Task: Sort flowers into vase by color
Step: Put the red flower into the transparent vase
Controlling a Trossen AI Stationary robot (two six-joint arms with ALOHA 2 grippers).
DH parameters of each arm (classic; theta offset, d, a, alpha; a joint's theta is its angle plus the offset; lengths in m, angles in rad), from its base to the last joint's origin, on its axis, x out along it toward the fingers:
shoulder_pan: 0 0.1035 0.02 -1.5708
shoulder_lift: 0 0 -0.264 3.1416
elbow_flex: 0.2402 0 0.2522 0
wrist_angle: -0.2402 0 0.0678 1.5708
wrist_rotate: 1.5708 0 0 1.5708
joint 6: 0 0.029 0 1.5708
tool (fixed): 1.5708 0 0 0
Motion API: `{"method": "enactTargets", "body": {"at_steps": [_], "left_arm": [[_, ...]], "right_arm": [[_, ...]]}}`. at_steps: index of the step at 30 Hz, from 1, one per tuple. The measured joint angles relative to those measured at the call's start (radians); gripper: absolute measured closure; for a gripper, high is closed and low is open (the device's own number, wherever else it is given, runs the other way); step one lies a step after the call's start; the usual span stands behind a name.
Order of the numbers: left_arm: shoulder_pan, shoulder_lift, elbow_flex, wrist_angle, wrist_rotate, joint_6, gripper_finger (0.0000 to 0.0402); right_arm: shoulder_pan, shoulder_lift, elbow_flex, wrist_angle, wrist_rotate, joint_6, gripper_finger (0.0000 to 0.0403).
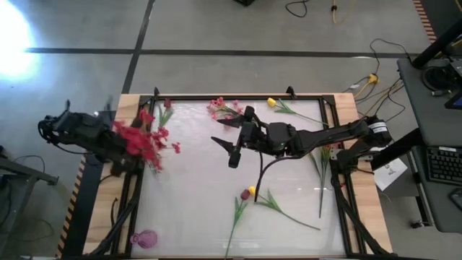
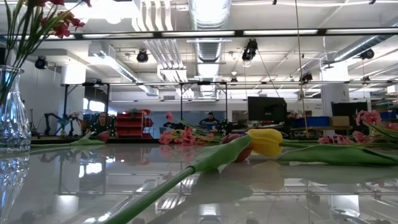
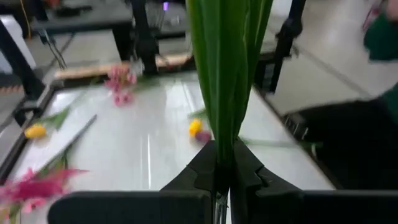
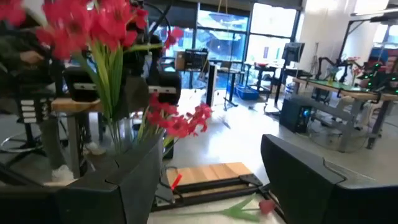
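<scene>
My left gripper (image 3: 219,177) is shut on a bunch of red small-blossom sprays (image 1: 143,141) at the table's left edge. The bunch also shows in the right wrist view (image 4: 93,31). My right gripper (image 1: 229,139) hangs open over the table's middle and touches nothing. A yellow tulip bud (image 2: 266,142) and a dark red bud (image 2: 239,149) lie side by side on the table. A glass vase (image 2: 9,106) stands at the near left corner (image 1: 144,238). Green stems and red blossoms show above a clear vase farther back on the left edge; whether they stand in it I cannot tell. My left gripper pinches the red bunch's green stems and leaves (image 3: 224,134) between its two fingers, level, from the table's left and across the stems. The bunch stands about upright, blossoms above the fingers and the stems' lower ends (image 4: 119,130) below. What those ends rest on is hidden.
Loose on the table lie pink sprays (image 1: 224,108), a yellow tulip (image 1: 271,102) and a dark red tulip (image 1: 164,108) along the far edge, and leafy stems near the front (image 1: 238,213) and the right side (image 1: 321,173). A black rail (image 1: 336,144) frames the table.
</scene>
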Motion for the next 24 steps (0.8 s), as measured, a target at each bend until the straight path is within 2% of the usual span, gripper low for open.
{"method": "enactTargets", "body": {"at_steps": [6,10,16,24], "left_arm": [[0.0,-0.033,0.068,-0.094,-0.001,-0.042,0.0402],[0.0,-0.058,0.024,-0.109,-0.003,-0.072,0.0401],[0.001,-0.1,-0.075,-0.002,-0.044,-0.065,0.0401],[0.001,-0.168,-0.096,-0.017,-0.107,-0.068,0.0401]], "right_arm": [[0.0,-0.002,-0.001,-0.002,0.019,0.005,0.0138],[0.0,-0.002,-0.001,-0.003,0.042,0.005,0.014],[0.0,-0.002,-0.001,-0.005,0.045,0.002,0.0144],[0.0,-0.002,-0.001,-0.023,0.045,0.006,0.0145]]}}
